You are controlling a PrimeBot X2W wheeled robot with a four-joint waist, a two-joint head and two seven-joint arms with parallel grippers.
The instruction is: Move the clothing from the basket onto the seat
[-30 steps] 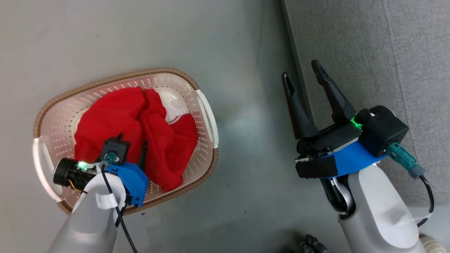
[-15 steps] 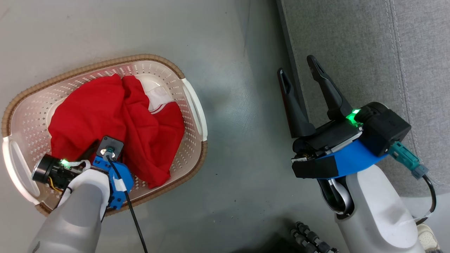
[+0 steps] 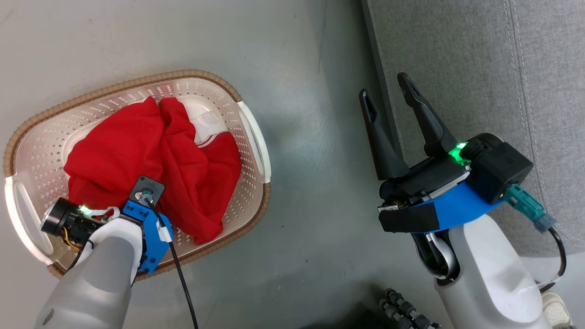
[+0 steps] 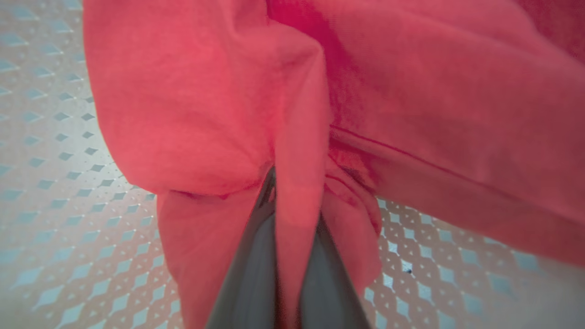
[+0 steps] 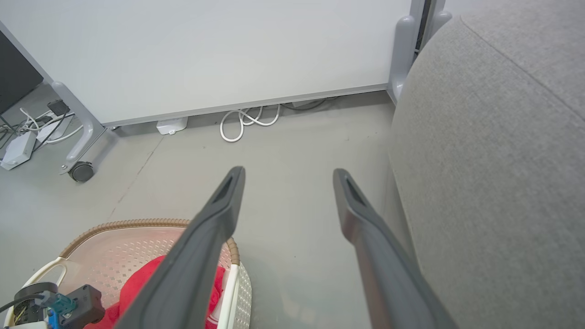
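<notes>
On the grey floor (image 3: 311, 68) sits the cream basket (image 3: 114, 89) with the red clothing (image 3: 137, 151) piled inside, where the left gripper (image 4: 292, 196) pinches a red fold tight between its two fingers, while the right gripper (image 3: 383, 86) hangs spread wide and empty by the grey seat (image 3: 457, 55).

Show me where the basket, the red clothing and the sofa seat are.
basket (image 3: 183, 73), head view, brown woven rim.
red clothing (image 3: 128, 146), head view, plain red fabric.
sofa seat (image 3: 457, 68), head view, grey upholstery.
</notes>
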